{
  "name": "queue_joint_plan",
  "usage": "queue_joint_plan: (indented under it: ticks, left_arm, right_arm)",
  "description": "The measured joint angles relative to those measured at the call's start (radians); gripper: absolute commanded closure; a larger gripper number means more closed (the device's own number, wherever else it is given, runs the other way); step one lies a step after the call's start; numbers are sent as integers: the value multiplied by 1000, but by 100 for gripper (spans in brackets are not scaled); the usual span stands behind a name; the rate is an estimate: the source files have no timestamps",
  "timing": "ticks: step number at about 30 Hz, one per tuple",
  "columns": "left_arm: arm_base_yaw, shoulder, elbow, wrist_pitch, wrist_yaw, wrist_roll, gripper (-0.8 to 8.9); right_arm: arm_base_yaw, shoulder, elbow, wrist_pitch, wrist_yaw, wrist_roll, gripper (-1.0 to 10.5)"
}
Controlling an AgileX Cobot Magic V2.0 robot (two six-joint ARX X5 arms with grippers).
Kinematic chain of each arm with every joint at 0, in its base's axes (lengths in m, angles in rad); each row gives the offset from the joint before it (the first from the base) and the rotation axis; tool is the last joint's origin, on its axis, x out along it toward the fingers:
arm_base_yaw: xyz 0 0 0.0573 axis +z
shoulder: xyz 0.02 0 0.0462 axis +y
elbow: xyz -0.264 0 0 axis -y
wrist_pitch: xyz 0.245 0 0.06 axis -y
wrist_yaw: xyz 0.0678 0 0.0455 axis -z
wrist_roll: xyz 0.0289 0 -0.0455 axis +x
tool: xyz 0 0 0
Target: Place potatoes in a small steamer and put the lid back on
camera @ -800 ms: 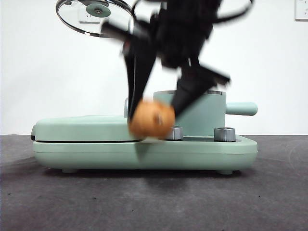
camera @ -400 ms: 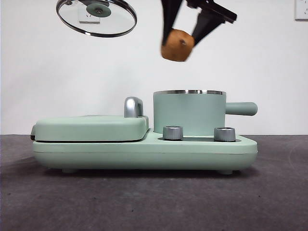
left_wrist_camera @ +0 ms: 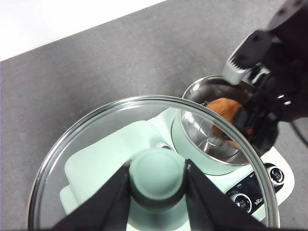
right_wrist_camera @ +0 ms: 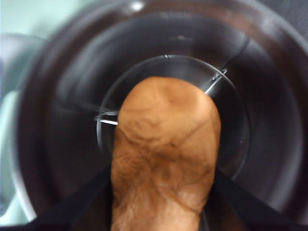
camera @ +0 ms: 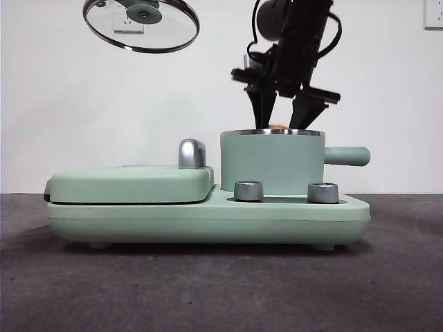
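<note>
Setting: a dark grey table (camera: 221, 290) is running up to a plain white wall, with a mint-green cooker base (camera: 208, 218) sitting on it.
Griddle: the flat hinged griddle plate (camera: 131, 183) is lying shut beside the pot.
Small steamer (camera: 272, 162): standing upright on the base, its handle (camera: 346, 155) pointing away from the griddle.
Right gripper (camera: 282, 114): reaching down over the steamer's mouth, jaws clamping the potato (right_wrist_camera: 166, 159) — it is hanging inside the steel rim, only its top peeking above the rim in the front view.
Left gripper (left_wrist_camera: 158, 187): gripping the knob (left_wrist_camera: 158, 171) of the lid (camera: 141, 25), which is hanging tilted, high above the griddle — well apart from the steamer.
</note>
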Motion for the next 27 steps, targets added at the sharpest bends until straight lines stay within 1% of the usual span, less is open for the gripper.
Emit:
queue_joint_plan:
  ticks: [1,2,4,5,6,8,11,14,16,18,19,23,27]
  left_arm:
    - [0,0,0,0,0,0,796]
    - [0,0,0,0,0,0,796]
    - [0,0,0,0,0,0,796]
    - [0,0,0,0,0,0,796]
    - [0,0,0,0,0,0,796]
    - [-2,0,0,0,7,0,796]
    - [-15,0,0,0,8,0,796]
    - [-28,0,0,1,9,0,796]
    - [-37,0,0,13,8,0,796]
    - [-52,0,0,20,9,0,796]
    - [-64,0,0,21,9,0,796]
    - [-105,0,0,46,10,0,796]
    - [-143,0,0,50,10,0,797]
  right_arm:
    - [0,7,0,0,0,-2,759]
    - [0,10,0,1,0,-6,707]
    - [0,11,0,8,0,-18,560]
    - [0,11,0,15,0,-20,505]
    - [0,11,0,16,0,-21,485]
    - [0,11,3,6,-1,-21,484]
    - [0,-6,27,-60,0,-28,484]
    - [0,-108,27,-107,10,-34,485]
    - [0,-196,29,-123,64,-37,486]
    - [1,-275,26,-126,137,-39,487]
    - [1,-320,5,-126,153,-40,487]
    - [3,-546,-185,-126,162,-43,487]
    - [8,-846,-476,-118,158,-43,487]
